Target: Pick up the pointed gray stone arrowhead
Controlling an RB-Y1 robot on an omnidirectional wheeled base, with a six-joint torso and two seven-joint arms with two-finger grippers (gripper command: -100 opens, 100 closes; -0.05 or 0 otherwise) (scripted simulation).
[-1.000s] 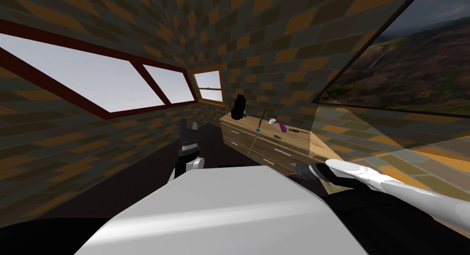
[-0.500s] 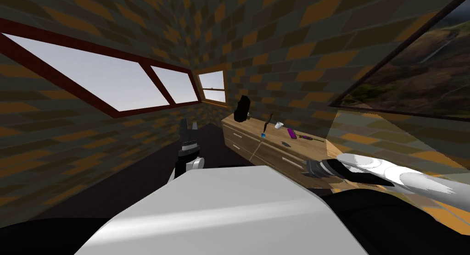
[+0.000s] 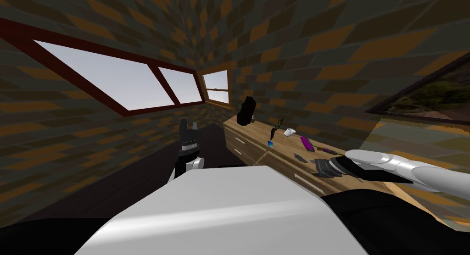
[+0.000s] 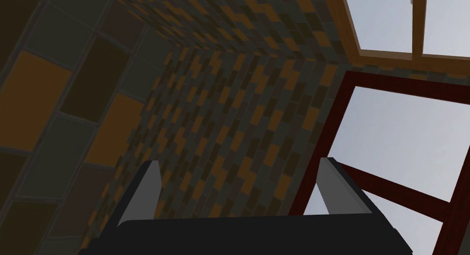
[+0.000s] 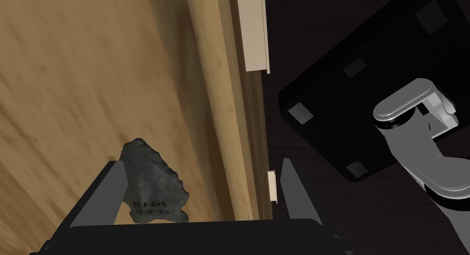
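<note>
- The pointed, dark grey, rough stone arrowhead (image 5: 153, 183) lies flat on the top of the light wooden dresser (image 5: 69, 82). It is close to the front edge, apart from the small white cup (image 3: 288, 132) and the purple stick-like object (image 3: 307, 143) farther back.
- The right gripper (image 5: 202, 190) hangs over that front edge with its two blades wide apart and nothing held. One blade is over the wooden top; the other is out past the edge, over the dark floor.
- The arrowhead sits inside the gap but off-centre, hard by the blade over the top and perhaps touching it, with free room towards the other blade.
- Its long axis runs roughly along the blades: the tip points away from the gripper's body, and the broad, lettered base is nearest it.
- The left gripper (image 4: 238, 183) is raised in front of the chest, well apart from the dresser, blades wide and empty. The right arm is plainly the nearer.
- My judgement is that the next move needs a small sideways shift onto the top to centre the stone, then a close across its narrow width. Closing from here may push it aside.
</note>
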